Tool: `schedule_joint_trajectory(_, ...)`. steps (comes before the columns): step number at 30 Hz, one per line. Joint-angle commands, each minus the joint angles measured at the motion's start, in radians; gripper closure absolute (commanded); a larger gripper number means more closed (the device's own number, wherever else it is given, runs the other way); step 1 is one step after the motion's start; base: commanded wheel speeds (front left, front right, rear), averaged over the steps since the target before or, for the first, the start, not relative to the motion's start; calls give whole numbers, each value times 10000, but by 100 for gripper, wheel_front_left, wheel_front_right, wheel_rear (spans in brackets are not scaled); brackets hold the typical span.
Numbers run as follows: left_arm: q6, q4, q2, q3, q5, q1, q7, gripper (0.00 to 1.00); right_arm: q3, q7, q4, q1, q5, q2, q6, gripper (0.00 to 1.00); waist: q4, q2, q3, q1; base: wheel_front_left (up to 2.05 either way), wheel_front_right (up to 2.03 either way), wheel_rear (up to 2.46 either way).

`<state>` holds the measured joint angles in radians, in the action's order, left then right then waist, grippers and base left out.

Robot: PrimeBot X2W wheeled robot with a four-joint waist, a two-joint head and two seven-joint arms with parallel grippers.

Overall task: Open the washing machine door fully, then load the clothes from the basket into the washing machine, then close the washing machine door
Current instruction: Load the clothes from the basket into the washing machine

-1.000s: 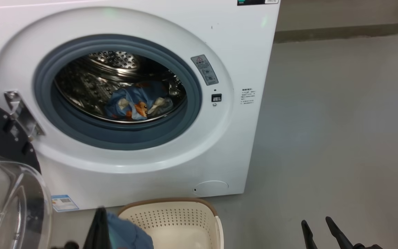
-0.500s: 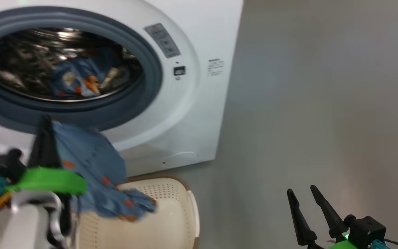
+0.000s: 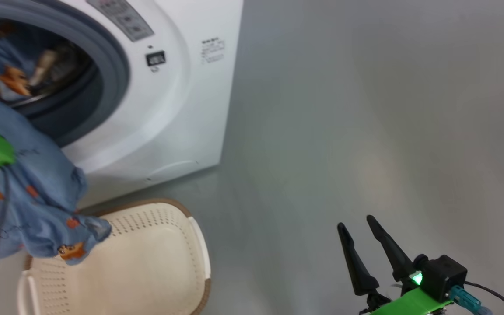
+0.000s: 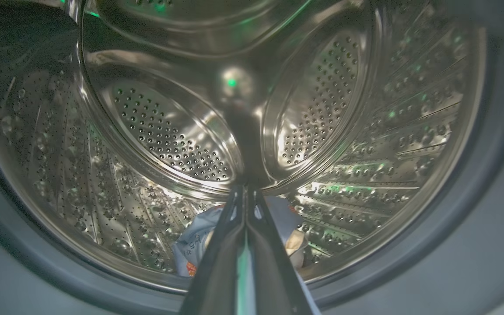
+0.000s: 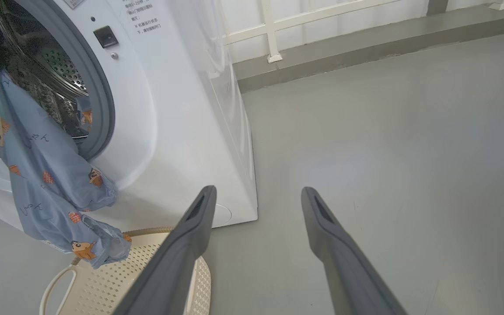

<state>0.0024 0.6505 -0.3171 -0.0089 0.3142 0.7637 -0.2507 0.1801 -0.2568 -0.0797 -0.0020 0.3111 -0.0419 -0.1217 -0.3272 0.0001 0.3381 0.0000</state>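
Observation:
A light-blue garment of the clothes (image 3: pixel 37 183) hangs from the mouth of the washing machine (image 3: pixel 182 109) down to the basket (image 3: pixel 199 249). In the right wrist view the same garment (image 5: pixel 46 183) drapes over the grey gasket. My left gripper (image 4: pixel 244 192) is shut on it, fingers pressed together and pointing into the steel drum. More blue and white clothes (image 4: pixel 190 245) lie on the drum floor. Low at the right, my right gripper (image 3: pixel 356 222) hovers open over the bare floor with nothing between its fingers (image 5: pixel 190 236). The washing machine door is out of view.
The cream basket (image 5: pixel 103 288) stands on the grey floor right in front of the washer. Open floor (image 3: pixel 365 109) stretches to the right of the machine. A white railing and a low kerb (image 5: pixel 365 39) run along the back.
The head camera has swung right, shifting the washer to the left edge. My left gripper has carried the blue garment from over the basket to the drum opening. The right gripper stays open.

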Motion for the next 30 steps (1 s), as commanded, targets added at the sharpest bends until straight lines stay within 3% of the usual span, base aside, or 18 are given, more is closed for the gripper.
schedule_joint_trajectory(1,-65,-1,-618,284,-151,467,-89,100,295,-49,256,-218,107,-84,-90,0,-736,-1,901,0,0,0,0)
schedule_joint_trajectory(6,-157,1476,-1231,356,-241,1938,-97,100,688,-49,328,-399,129,-84,-90,0,-985,-1,1688,0,0,0,0)
schedule_joint_trajectory(15,-237,2817,-1684,195,-426,4259,-106,100,1034,-49,596,-571,161,-84,-90,0,-1094,-1,2754,0,0,0,0)
schedule_joint_trajectory(23,-303,3042,-1958,46,-670,5656,-109,100,1247,-49,706,-629,240,-83,-90,0,-1205,-1,3233,0,0,0,0)
schedule_joint_trajectory(30,-205,2428,-1987,197,-728,6377,-109,100,1412,-49,713,-607,295,-83,-90,0,-1341,-1,3450,0,0,0,0)
